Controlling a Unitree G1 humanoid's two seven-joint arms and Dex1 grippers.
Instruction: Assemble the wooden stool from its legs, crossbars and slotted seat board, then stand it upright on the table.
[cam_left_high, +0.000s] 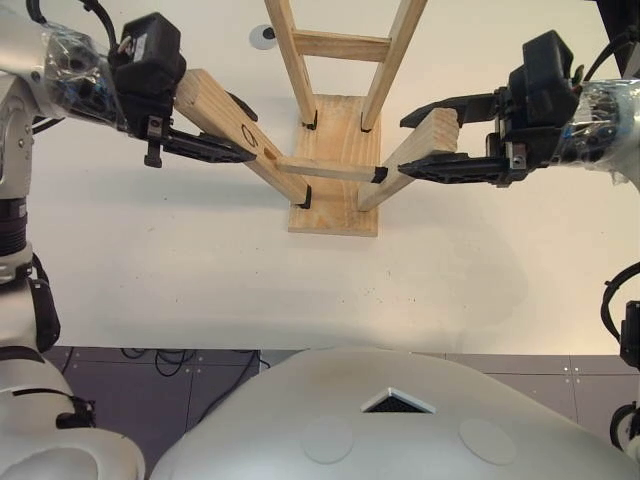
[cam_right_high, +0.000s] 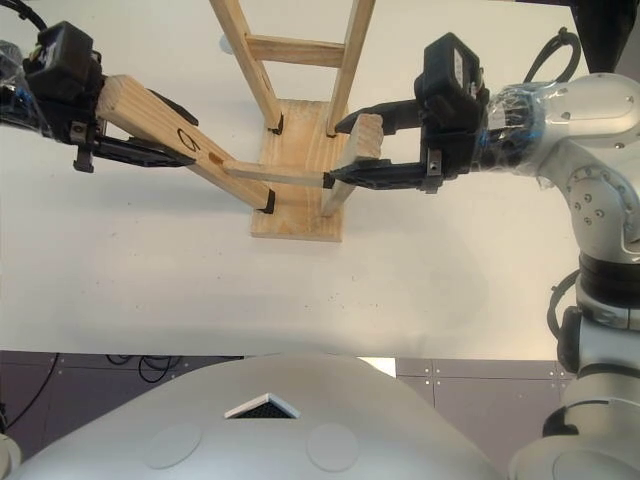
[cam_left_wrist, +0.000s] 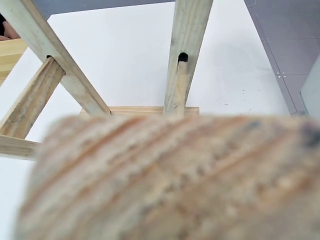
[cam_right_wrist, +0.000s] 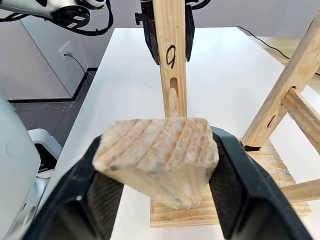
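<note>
The stool stands upside down, its slotted seat board (cam_left_high: 335, 222) flat on the white table. Two rear legs (cam_left_high: 290, 55) rise from it, joined by a crossbar (cam_left_high: 340, 45). The front left leg (cam_left_high: 215, 105), marked with a 9, leans outward; my left gripper (cam_left_high: 240, 130) is shut on its upper end. My right gripper (cam_left_high: 405, 147) is shut on the top of the front right leg (cam_left_high: 380, 185), whose end grain (cam_right_wrist: 157, 150) sits between the black fingers (cam_right_wrist: 95, 195). A thin crossbar (cam_left_high: 325, 168) spans the two front legs, one end entering the slot of the marked leg (cam_right_wrist: 171, 60).
The white table (cam_left_high: 150, 260) stretches wide on both sides of the stool and toward its front edge (cam_left_high: 300, 345). A small round grey fitting (cam_left_high: 263, 37) sits in the tabletop behind the left rear leg.
</note>
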